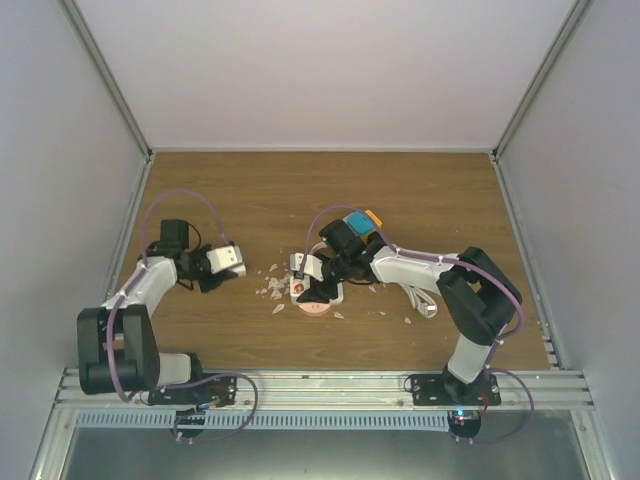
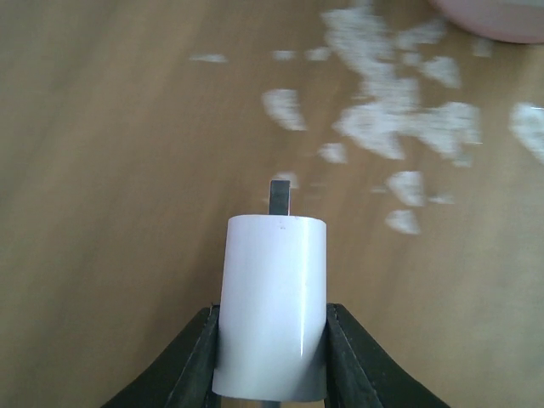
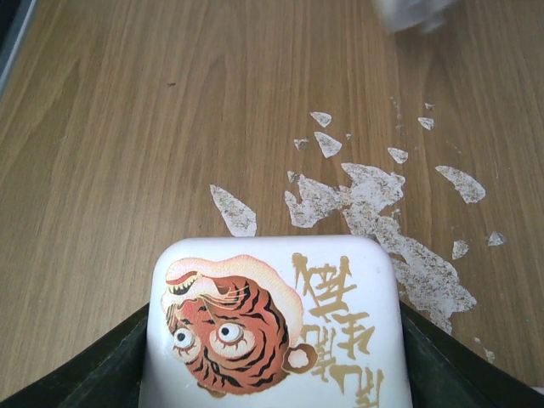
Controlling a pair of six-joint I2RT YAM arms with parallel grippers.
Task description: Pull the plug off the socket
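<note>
Field note, task status. Plug [image 2: 272,310] is in the left gripper [image 2: 272,348], clamped on both flanks by the black fingers [image 2: 191,361], with one metal prong [image 2: 280,197] bare and pointing out over the table [image 1: 430,190]. Nothing is mated to it.

Socket block [image 3: 272,297] is pinched in the right gripper [image 3: 272,378], held low near the pink dish [image 1: 313,306]. In the top view the two pieces sit well apart, plug to the left.

I judge the separation done. What remains, at most, is setting both parts down.

Markings: the socket face carries a sticker of a snarling orange tiger mask beside gold brush characters, which I can't read. The plug body is plain white, with no brand visible. White flakes [image 3: 382,204] litter the wood between the arms.
</note>
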